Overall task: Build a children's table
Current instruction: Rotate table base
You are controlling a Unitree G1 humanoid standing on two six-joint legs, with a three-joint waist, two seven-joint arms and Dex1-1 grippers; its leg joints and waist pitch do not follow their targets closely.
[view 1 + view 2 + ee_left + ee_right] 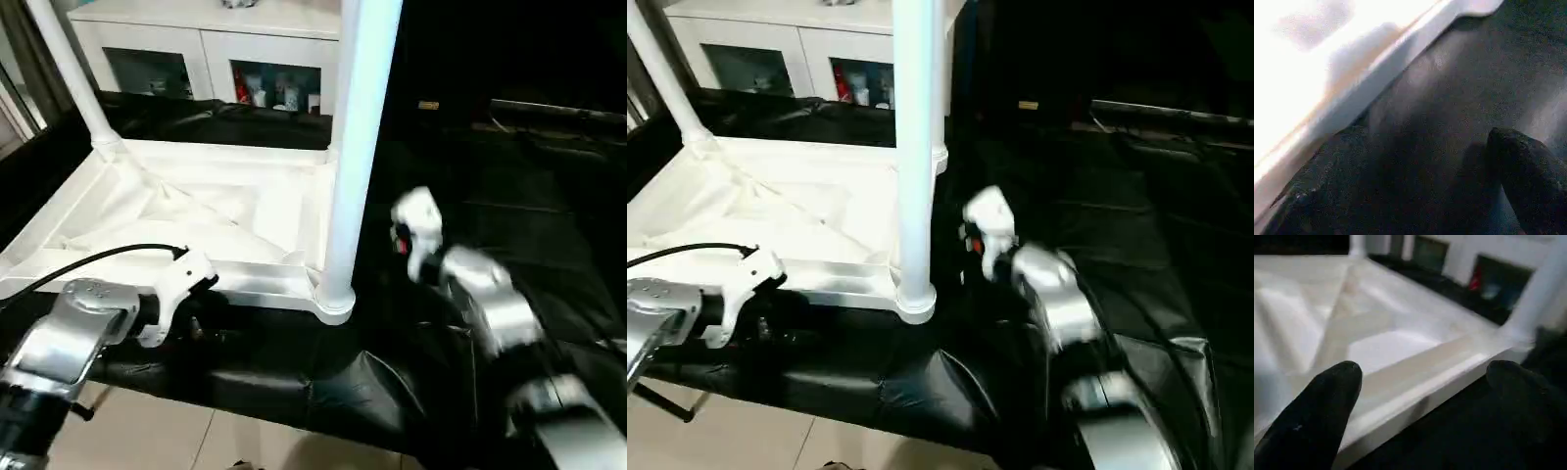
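Your left gripper (pixel 196 328), fingers apart and empty, sits just below the near rim of the upturned tabletop (pixel 225 211) on the black cloth. At least 3 legs stand upright; the near-corner leg (pixel 355 147) lies between both arms. Your right gripper (pixel 1425 377), fingers wide apart and empty, faces the tabletop's right side rim.

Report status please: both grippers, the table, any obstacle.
Left gripper open, right gripper open, both empty. Children's table upside down on black cloth, at least three legs fitted upright. Nothing in the way.
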